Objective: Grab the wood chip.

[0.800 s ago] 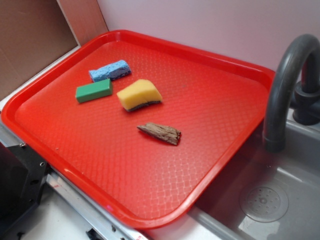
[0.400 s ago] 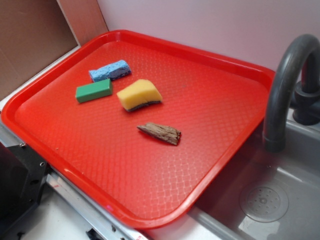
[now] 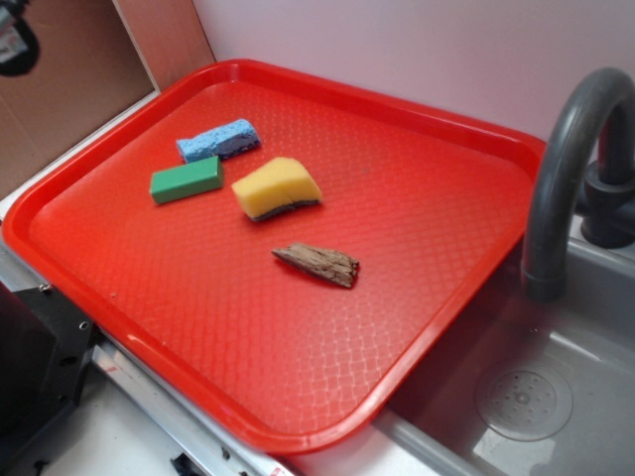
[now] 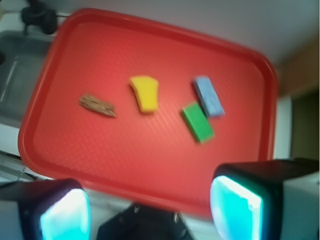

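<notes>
Wood chip (image 3: 317, 264): brown, rough-grained sliver, lying flat on the red tray (image 3: 417, 208) near its middle, pointed end toward the yellow sponge (image 3: 277, 187). Clear of the sponge, touching nothing but the tray floor. In the wrist view the chip (image 4: 97, 106) shows left of the sponge, blurred.

Yellow sponge: wedge-shaped, dark underside, on the tray just beyond the chip.

Green block (image 3: 186, 179): rectangular, flat on the tray, beside the sponge on the side away from the chip.

Blue sponge (image 3: 218, 140): oblong, on the tray, just behind the green block, farthest from the chip.

Faucet (image 3: 571, 159): grey, curved, standing past the tray edge nearest the chip, over a grey sink (image 3: 526, 397).

Gripper (image 4: 150, 207): high above the tray, near the edge well apart from the chip; fingers (image 4: 235, 200) spread wide, nothing between them. Only a dark part of the arm shows at the exterior view's top corner.
</notes>
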You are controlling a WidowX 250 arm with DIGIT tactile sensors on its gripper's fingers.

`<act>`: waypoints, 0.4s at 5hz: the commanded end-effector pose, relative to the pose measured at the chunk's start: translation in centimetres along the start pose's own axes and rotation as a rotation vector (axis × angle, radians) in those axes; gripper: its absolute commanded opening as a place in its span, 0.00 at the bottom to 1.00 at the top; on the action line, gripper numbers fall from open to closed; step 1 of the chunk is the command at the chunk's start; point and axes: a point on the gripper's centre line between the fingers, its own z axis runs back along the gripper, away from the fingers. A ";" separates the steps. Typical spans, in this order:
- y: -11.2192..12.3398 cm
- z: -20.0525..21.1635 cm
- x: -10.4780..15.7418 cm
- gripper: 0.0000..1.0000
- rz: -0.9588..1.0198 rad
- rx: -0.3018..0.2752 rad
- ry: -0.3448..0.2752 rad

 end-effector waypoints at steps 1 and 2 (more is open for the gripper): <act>-2.6 -2.5 3.5 1.00 -0.489 -0.093 -0.063; -4.0 -4.5 4.8 1.00 -0.741 -0.109 -0.076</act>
